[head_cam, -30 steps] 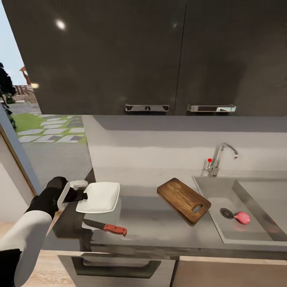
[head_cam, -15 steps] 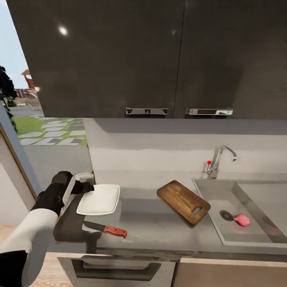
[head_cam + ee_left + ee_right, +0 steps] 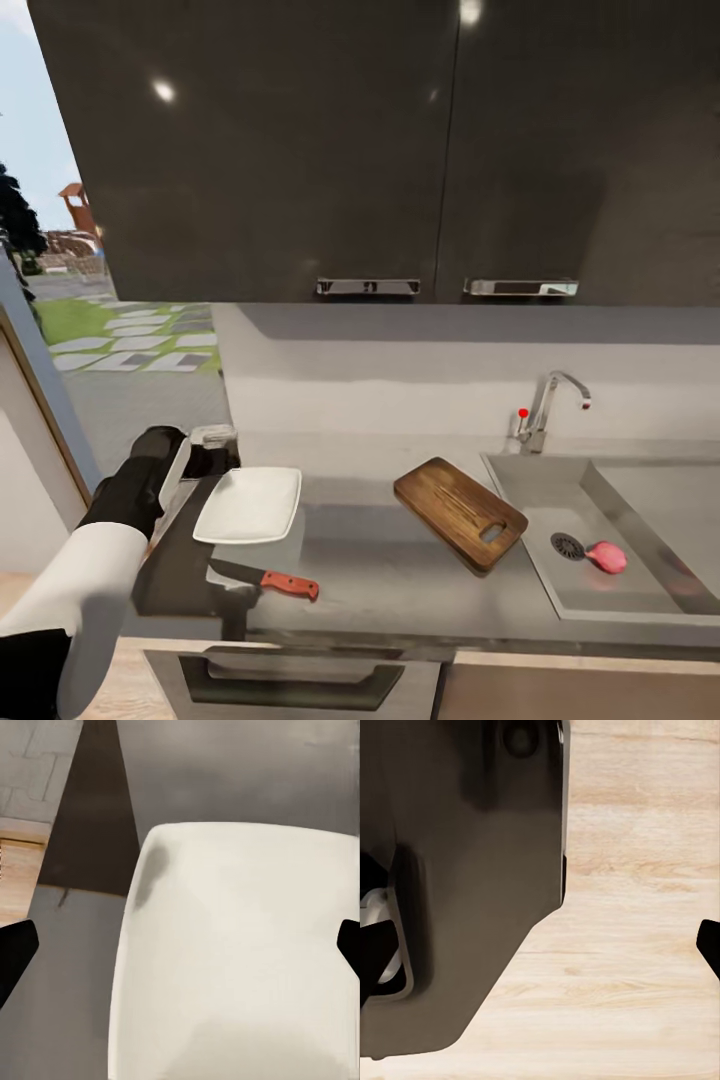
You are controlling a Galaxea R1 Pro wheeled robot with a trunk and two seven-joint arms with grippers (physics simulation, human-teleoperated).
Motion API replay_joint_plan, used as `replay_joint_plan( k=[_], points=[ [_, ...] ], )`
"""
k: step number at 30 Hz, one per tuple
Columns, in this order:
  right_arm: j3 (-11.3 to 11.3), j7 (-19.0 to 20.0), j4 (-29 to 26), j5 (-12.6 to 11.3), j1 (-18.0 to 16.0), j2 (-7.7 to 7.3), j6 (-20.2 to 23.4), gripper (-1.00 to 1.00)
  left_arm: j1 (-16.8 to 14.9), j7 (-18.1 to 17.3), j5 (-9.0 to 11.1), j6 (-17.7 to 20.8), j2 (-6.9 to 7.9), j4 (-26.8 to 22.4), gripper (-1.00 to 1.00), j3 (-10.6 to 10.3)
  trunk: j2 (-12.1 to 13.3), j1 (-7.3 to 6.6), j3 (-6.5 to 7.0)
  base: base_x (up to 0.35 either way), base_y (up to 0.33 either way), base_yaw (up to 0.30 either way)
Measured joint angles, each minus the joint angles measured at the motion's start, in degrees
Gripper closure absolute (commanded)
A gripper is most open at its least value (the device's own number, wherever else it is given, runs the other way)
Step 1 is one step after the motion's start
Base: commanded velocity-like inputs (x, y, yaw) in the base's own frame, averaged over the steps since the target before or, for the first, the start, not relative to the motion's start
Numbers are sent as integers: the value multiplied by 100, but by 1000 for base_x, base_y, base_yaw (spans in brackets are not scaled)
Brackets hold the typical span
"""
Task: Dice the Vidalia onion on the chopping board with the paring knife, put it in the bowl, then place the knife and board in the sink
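The pinkish Vidalia onion [image 3: 607,557] lies in the grey sink [image 3: 520,500] beside the drain. To the sink's left, the brown chopping board [image 3: 460,510] rests at an angle on the dark countertop [image 3: 390,570]. The white bowl [image 3: 248,505] sits at the counter's left end, with the paring knife [image 3: 265,578] in front of it, red handle to the right. My left gripper [image 3: 220,455] hovers at the bowl's back-left corner. In the left wrist view the left gripper [image 3: 180,952] is open, with the bowl [image 3: 240,960] beneath its spread fingertips. My right gripper [image 3: 540,952] is open over wooden floor.
A chrome faucet [image 3: 548,405] with a red-tipped lever stands behind the sink. Dark upper cabinets [image 3: 400,150] with steel handles hang over the counter. A doorway to the outdoors opens left of the counter's end. The robot's dark base [image 3: 465,870] appears in the right wrist view.
My left gripper has drawn back from the bowl's left edge toward its back corner. The head view has shifted slightly. Bowl, knife, board and onion stay put.
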Motion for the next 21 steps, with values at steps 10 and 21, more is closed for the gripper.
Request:
replay_joint_plan(
  k=[10,21],
  points=[
    [-1,0,-8,0,-1,-3,-6,-100,77,-2,-3,-1156,1,-35,-100,-1,-1,0,89,0,0,0],
    [-14,0,-16,0,0,-5,-9,-100,285,-129,-4,-1504,47,-36,-100,19,-1,0,184,0,0,0]
  ],
)
